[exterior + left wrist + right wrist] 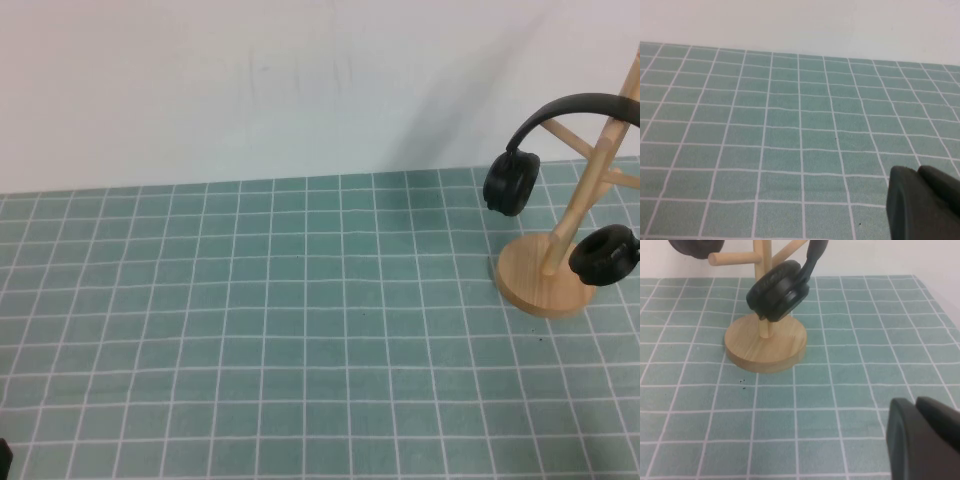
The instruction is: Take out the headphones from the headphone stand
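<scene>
On stand [765, 342], headphones [777, 290], beyond right claw [922, 440]

A green mat [790, 140] with a grid of thin white lines covers the table and runs back to a plain white wall [800, 22]. The dark tip of the left gripper [922, 205] shows in one corner, just above the mat, with nothing between its fingers.
</scene>
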